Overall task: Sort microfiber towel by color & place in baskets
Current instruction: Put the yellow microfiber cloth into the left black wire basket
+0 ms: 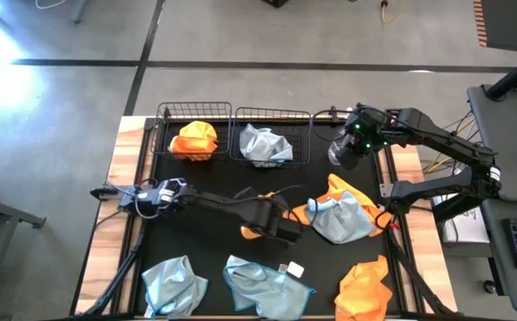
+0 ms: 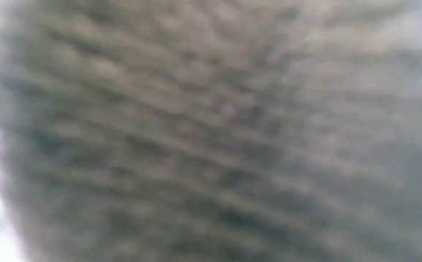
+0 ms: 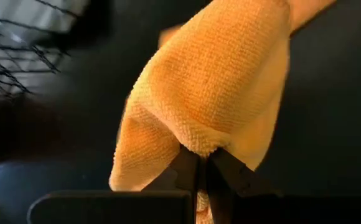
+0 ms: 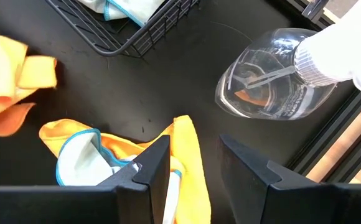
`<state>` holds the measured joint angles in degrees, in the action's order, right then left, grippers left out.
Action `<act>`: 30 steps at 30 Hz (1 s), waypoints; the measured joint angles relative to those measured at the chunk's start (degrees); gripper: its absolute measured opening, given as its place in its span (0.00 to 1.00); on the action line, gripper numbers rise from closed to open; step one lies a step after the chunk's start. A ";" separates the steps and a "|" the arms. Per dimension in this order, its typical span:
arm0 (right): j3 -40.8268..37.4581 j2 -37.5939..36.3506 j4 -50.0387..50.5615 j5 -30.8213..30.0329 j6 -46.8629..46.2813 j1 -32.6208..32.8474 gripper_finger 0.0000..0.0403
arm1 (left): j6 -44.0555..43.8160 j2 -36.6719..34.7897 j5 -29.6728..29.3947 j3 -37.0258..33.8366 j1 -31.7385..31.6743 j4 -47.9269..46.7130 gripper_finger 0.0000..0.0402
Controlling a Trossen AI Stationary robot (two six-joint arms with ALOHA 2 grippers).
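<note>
High view: the left gripper (image 1: 281, 227) pinches an orange towel (image 1: 257, 230) at mid-mat, jaws fully closed on its fold, open black mat around it. The right gripper (image 1: 346, 153) hovers near the far right edge, jaws apart and empty, above a clear spray bottle (image 4: 274, 84). Two baskets (image 1: 232, 116) line the far edge, holding one orange cloth (image 1: 194, 140) and one blue cloth (image 1: 265, 144). Loose towels (image 1: 267, 283) crowd the near edge.

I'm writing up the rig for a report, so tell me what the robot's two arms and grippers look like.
Both arms are dark, near-black jointed links. The left arm carries a bluish patch near its elbow and loose black cables. The right arm has small green lights at its wrist. The left gripper and right gripper each have two flat, angular matte black fingers.
</note>
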<state>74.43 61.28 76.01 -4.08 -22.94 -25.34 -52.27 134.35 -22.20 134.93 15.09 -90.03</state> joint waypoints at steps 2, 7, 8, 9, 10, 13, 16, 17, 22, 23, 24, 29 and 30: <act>0.00 0.00 0.00 0.00 -0.02 0.00 0.31 | -0.07 -1.67 -1.65 0.00 0.00 0.01 0.00; 0.00 0.00 0.00 0.00 -0.02 0.00 0.31 | 0.09 -6.86 -7.07 0.00 -0.04 0.00 0.00; 0.00 0.00 0.00 0.00 -0.02 0.00 0.31 | 0.23 -7.78 -8.19 0.00 -0.04 0.01 0.00; 0.00 0.00 -0.01 0.00 -0.05 -0.01 0.31 | 0.44 -8.69 -9.11 0.00 -0.05 0.02 0.00; 0.00 0.00 -0.02 0.00 -0.21 0.00 0.31 | 0.63 -9.57 -10.18 0.00 -0.09 0.00 0.00; 0.00 0.00 -0.03 -0.02 -1.04 0.00 0.31 | 1.22 -12.55 -13.35 0.00 -0.09 0.02 0.00; 0.00 0.00 -0.04 -0.04 -1.11 -0.01 0.31 | 2.84 -15.18 -14.82 0.00 -0.09 -0.01 0.00; 0.00 0.00 -0.05 -0.04 -1.17 0.00 0.31 | 3.43 -15.92 -14.87 0.00 -0.09 0.01 0.00; 0.00 0.00 -0.11 -0.09 -2.86 0.00 0.31 | 6.35 -19.65 -15.90 0.00 -0.09 -0.01 0.00; 0.00 0.00 -0.13 -0.09 -3.02 -0.02 0.31 | 6.77 -20.33 -16.49 0.02 -0.09 0.02 0.00; 0.00 0.00 -0.23 -0.11 -3.14 0.00 0.31 | 6.94 -21.08 -16.98 0.02 -0.07 -0.01 0.00; 0.00 0.00 -0.82 -0.51 -3.59 -0.02 0.31 | 9.20 -24.14 -18.13 0.02 -0.09 0.02 0.00; 0.00 0.00 -1.23 -0.55 -3.65 -0.02 0.31 | 9.65 -24.77 -18.84 0.02 -0.09 -0.01 0.00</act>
<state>74.43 61.28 74.78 -4.62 -26.59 -25.36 -42.62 109.58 -41.04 134.96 15.00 -90.04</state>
